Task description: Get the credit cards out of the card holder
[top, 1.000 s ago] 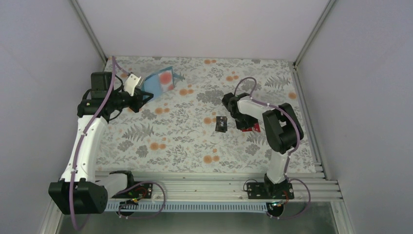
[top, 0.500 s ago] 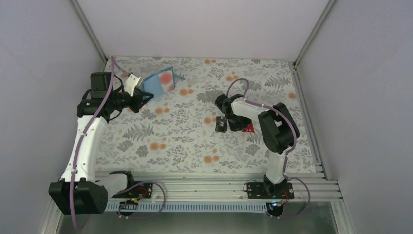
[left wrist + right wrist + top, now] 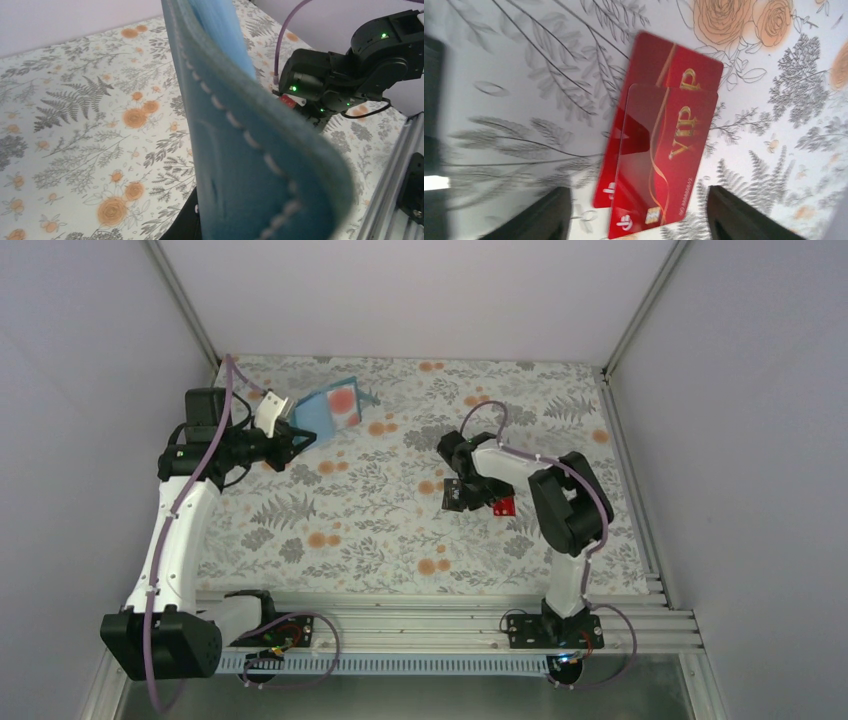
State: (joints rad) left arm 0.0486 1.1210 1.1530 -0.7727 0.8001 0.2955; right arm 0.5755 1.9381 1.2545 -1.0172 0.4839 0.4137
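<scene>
Left claw (image 3: 290,436) pinches card holder (image 3: 330,410) edge; right claw (image 3: 639,220) gapes near red cards (image 3: 659,150).

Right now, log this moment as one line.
left gripper: holds teal-blue folding card holder, pale red-disc card inside | right gripper: open over bright red card | black card: on floral cloth

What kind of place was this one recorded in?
Probably a lab robot cell, not a home: left arm and right arm bolted to an aluminium rail, with plain pale walls boxing in a flower-print cloth.
</scene>
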